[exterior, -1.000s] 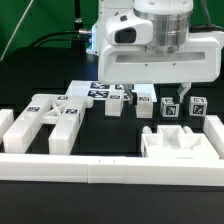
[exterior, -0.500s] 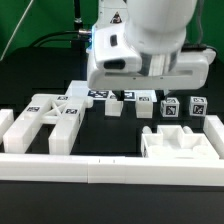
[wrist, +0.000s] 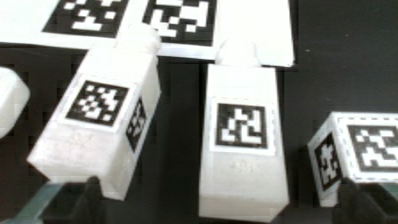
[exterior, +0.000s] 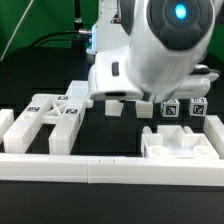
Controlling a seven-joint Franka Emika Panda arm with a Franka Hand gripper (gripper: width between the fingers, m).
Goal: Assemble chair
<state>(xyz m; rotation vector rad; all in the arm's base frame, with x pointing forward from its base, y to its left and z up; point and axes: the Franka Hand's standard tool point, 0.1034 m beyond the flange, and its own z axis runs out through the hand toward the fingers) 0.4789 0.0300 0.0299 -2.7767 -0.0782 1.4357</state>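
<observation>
gripper [wrist: 196, 205] jaws wide apart, clamping nothing. directly beneath: long chair leg [wrist: 103, 110] and second leg [wrist: 240, 125] side by side, tags up. marker board [wrist: 139, 22] just beyond them.

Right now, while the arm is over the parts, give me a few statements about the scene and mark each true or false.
1. The fingers are open and hold nothing. True.
2. The ladder-like frame lies at the exterior view's right. False: it lies at the exterior view's left.
3. In the wrist view, two long white pieces lie side by side, each bearing a tag. True.
4. The blocky seat piece is stacked on the ladder-like frame. False: it sits apart from the frame, at the exterior view's right.
</observation>
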